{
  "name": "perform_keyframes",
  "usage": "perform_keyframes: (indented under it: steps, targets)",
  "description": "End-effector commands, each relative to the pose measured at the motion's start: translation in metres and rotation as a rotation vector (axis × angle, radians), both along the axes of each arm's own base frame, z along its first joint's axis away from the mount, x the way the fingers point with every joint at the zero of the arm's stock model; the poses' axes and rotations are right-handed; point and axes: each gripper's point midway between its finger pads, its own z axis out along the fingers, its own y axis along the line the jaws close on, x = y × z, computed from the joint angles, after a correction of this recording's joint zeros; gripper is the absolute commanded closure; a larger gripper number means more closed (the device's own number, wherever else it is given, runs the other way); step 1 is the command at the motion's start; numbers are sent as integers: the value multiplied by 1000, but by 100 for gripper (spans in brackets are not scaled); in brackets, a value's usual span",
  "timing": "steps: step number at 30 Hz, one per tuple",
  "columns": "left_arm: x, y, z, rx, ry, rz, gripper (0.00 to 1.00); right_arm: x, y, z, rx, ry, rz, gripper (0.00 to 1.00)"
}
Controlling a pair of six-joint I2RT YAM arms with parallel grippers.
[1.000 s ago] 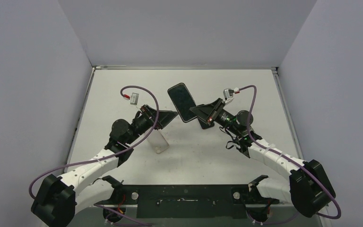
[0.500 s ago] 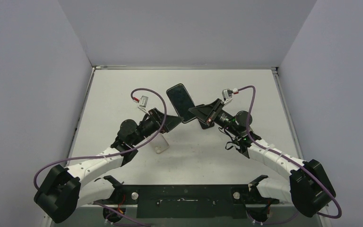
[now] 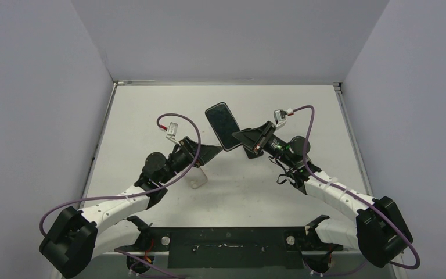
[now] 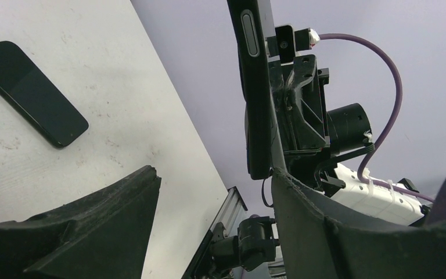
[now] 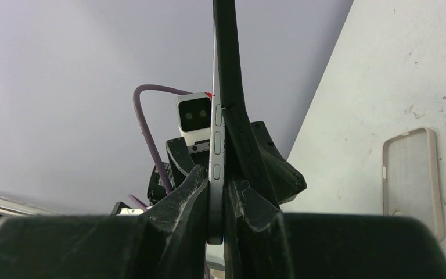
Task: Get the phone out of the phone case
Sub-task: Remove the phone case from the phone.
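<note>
My right gripper is shut on the black phone and holds it up above the table's middle. In the right wrist view the jaws clamp its lower end. There the phone's silver edge and the black case lie side by side and stand slightly apart toward the bottom. My left gripper is open and empty, just left of and below the phone's lower end. In the left wrist view the phone stands edge-on above my right finger.
A clear empty phone case lies on the table under my left arm and also shows in the right wrist view. A second black phone lies flat on the table. Walls close in the table on three sides.
My left arm has edged right and its gripper has settled slightly lower, close under the held phone. The right arm and the phone have barely moved.
</note>
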Motion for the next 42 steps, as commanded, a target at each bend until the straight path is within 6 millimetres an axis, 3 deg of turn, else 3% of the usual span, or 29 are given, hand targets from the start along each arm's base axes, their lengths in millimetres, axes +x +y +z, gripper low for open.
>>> perform_keyframes:
  steps: [1,22,35,42]
  targets:
    - [-4,-3,18,-39,-58,-21,34,-12,-6,56,108,-166,-1,100]
    - [-6,-10,35,-81,-110,-61,31,-15,-3,52,95,-167,8,100]
    - [3,-9,12,-57,-16,-24,33,-21,-1,58,111,-182,31,100]
    - [7,-11,25,-69,-23,-19,34,-25,7,56,89,-199,71,100]
